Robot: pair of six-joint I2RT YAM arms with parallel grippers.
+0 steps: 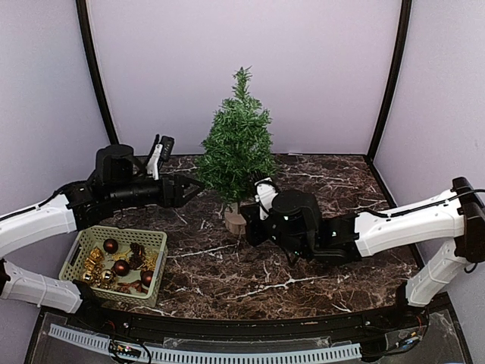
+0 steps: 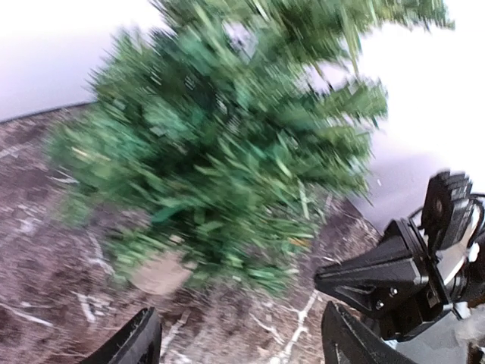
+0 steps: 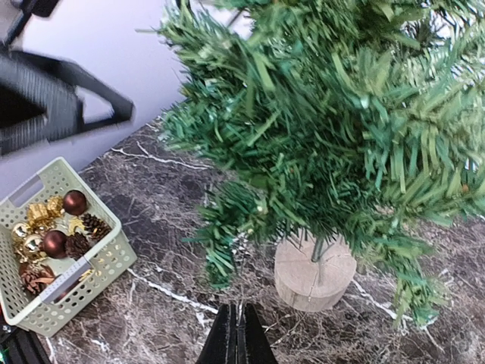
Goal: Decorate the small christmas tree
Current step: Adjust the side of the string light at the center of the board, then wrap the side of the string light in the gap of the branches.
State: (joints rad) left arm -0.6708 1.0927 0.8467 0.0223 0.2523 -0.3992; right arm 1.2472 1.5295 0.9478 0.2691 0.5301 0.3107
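The small christmas tree (image 1: 237, 144) stands upright at the middle back of the marble table on its round wooden base (image 1: 235, 221). My left gripper (image 1: 193, 184) hovers at the tree's left side, level with the lower branches. It is open, its fingertips (image 2: 140, 341) spread wide with nothing between them. The left wrist view is blurred and filled by the tree (image 2: 227, 152). My right gripper (image 3: 237, 334) is shut, well above the table just in front of the wooden base (image 3: 314, 273). I see nothing held in it. In the top view the right gripper (image 1: 252, 227) sits right beside the base.
A pale green basket (image 1: 121, 230) sits at the front left, holding dark red balls (image 1: 111, 246), gold bells and pine cones. The right wrist view shows the basket (image 3: 106, 265) to the left of the tree. The right arm's black wrist (image 2: 394, 280) lies close to the left gripper.
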